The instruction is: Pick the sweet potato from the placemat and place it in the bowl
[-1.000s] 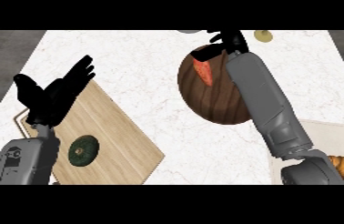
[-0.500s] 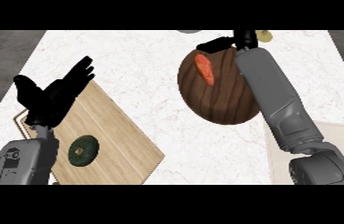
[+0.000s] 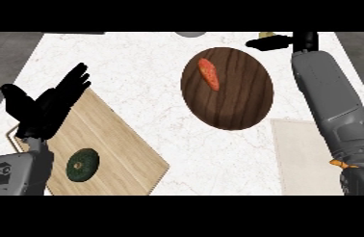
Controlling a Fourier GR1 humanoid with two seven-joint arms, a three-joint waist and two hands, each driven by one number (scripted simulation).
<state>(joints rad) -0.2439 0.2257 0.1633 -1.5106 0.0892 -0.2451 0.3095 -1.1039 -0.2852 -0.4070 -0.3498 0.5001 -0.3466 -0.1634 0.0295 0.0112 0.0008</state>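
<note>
Sweet potato now lies free in the bowl; right hand, fingers straight and empty, has pulled clear, so placement looks complete.

- kitchen, by the look of it
- white marble counter
- wooden cutting board, dark green vegetable on it
- wooden bowl holding sweet potato
- beige placemat beside the bowl

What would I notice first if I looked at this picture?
Probably the small orange sweet potato lying in the upper part of the big dark brown wooden bowl in the middle of the white marble counter. Next, the black left hand, fingers spread, over the light wooden cutting board at lower left.
</note>
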